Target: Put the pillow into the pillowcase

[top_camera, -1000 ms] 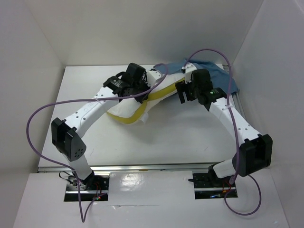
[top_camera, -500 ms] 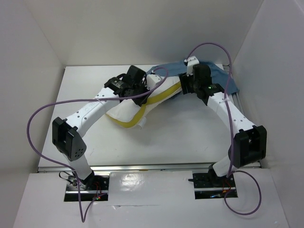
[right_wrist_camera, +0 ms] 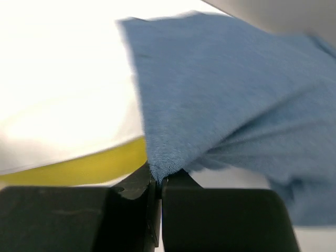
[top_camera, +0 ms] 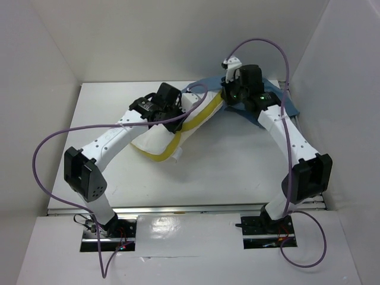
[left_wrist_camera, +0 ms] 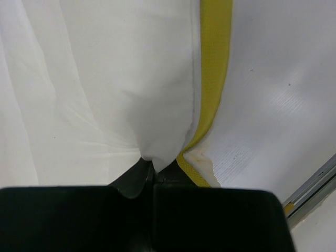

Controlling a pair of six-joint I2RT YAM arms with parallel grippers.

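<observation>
Pillow [top_camera: 155, 142]: white, soft, with a yellow strip [top_camera: 196, 120] along one edge. It is held diagonally above the tabletop [top_camera: 237, 163], from the middle up toward the far edge, where its upper end meets the pillowcase. The lower end is rumpled, and the strip curls around it.

Pillowcase [top_camera: 208, 84]: dusty blue, wrinkled, bunched toward the far right corner. In the right wrist view, a raised edge of its cloth [right_wrist_camera: 220, 89] hangs in front of the pillow [right_wrist_camera: 63, 94] and the strip [right_wrist_camera: 79, 168].

Left gripper [top_camera: 178, 111]: over the pillow's upper half. The left wrist view shows its jaws [left_wrist_camera: 154, 170] closed tight on a pinched fold of white pillow fabric [left_wrist_camera: 105, 79], just beside the strip [left_wrist_camera: 212, 63].

Right gripper [top_camera: 228, 98]: near the far edge, right of centre. Its jaws [right_wrist_camera: 159, 178] are pressed together on the hem of the blue cloth.

Purple cables [top_camera: 44, 148]: one loops from each arm.
</observation>
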